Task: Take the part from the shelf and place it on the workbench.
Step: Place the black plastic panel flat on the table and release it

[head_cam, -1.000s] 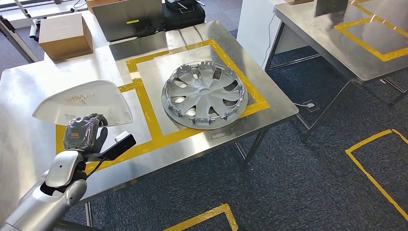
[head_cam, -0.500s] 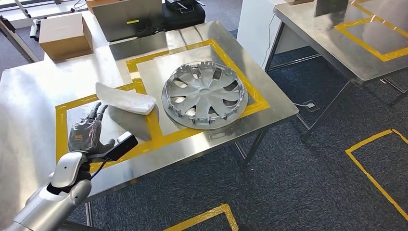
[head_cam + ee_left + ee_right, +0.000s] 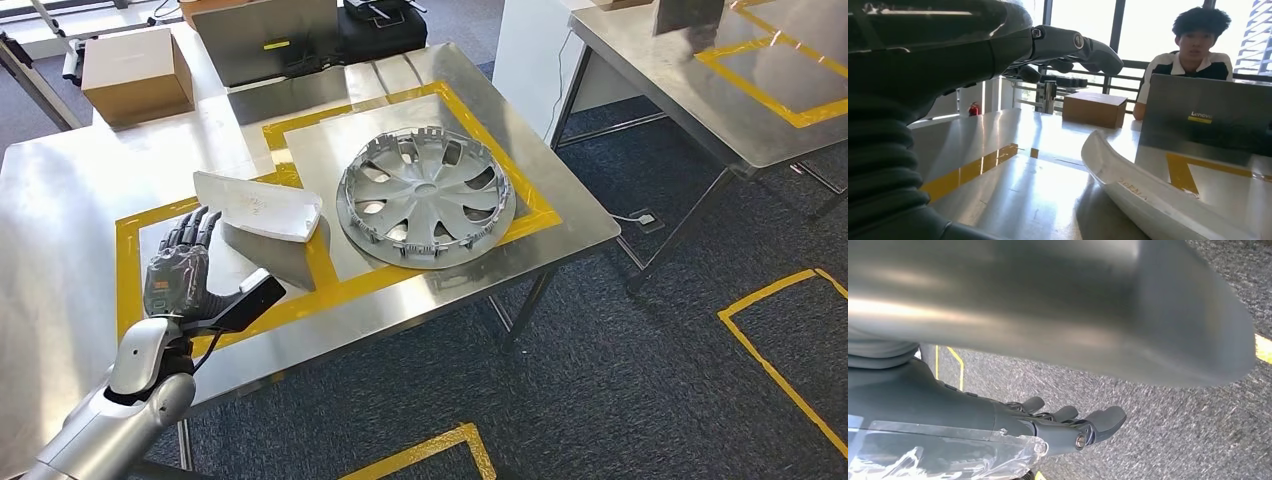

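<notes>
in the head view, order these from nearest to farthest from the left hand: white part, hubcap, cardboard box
1. white part: just beyond the fingertips of the left hand, lying across the yellow tape.
2. hubcap: farther right, inside the taped square on the workbench.
3. cardboard box: at the far back edge of the workbench.

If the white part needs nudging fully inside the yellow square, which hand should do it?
Probably the left hand: it is open above the workbench, just beside the white part. The right hand hangs low over the carpet.
</notes>
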{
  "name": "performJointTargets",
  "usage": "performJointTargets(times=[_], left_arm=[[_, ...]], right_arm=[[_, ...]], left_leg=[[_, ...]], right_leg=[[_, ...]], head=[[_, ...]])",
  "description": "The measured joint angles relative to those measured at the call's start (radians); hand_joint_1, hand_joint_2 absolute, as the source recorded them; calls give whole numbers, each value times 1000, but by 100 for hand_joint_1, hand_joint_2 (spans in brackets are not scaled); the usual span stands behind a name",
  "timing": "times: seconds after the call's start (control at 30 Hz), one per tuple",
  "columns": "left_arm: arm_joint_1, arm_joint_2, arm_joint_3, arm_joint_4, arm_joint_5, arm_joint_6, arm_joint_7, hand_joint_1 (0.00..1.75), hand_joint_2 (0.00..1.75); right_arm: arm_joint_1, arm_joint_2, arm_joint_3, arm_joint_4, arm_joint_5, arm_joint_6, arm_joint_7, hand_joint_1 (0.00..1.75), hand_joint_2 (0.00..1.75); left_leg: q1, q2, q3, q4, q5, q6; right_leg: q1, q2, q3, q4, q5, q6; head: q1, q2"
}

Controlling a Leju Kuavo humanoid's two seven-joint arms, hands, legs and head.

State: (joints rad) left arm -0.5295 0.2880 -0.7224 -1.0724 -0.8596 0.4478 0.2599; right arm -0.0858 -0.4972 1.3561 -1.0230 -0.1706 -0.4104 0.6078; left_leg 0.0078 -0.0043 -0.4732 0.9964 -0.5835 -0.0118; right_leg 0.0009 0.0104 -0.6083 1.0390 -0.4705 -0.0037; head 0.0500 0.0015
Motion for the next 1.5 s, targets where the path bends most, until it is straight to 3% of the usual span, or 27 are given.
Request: performJointTargets(times=[0.3, 0.73, 0.83, 1.03, 1.5], left_arm=[[7, -14, 21, -141, 30, 79, -3, 0, 0], [79, -59, 30, -530, 32, 231, -69, 0, 0], [116, -68, 32, -622, 74, 250, -133, 0, 0], [228, -104, 63, -774, 239, 255, -343, 0, 0], [425, -118, 112, -954, 509, 255, -564, 0, 0]], right_arm=[[2, 26, 2, 14, -10, 16, -15, 0, 0], [7, 124, -5, 139, -64, 19, -130, 0, 0], [7, 152, -8, 185, -81, 25, -166, 0, 0], [6, 212, -14, 281, -115, 30, -230, 0, 0], [4, 345, -50, 460, -185, 11, -324, 0, 0]], left_leg=[[0, 0, 0, 0, 0, 0], [0, 0, 0, 0, 0, 0], [0, 0, 0, 0, 0, 0], [0, 0, -1, 0, 0, 0], [0, -1, 0, -1, 0, 0]], right_leg=[[0, 0, 0, 0, 0, 0], [0, -1, 1, 0, 0, 0], [0, -1, 1, 0, 0, 0], [0, -1, 1, 0, 0, 0], [0, -2, 2, 0, 0, 0]], head=[[0, 0], [0, 0], [0, 0], [0, 0], [0, 0]])
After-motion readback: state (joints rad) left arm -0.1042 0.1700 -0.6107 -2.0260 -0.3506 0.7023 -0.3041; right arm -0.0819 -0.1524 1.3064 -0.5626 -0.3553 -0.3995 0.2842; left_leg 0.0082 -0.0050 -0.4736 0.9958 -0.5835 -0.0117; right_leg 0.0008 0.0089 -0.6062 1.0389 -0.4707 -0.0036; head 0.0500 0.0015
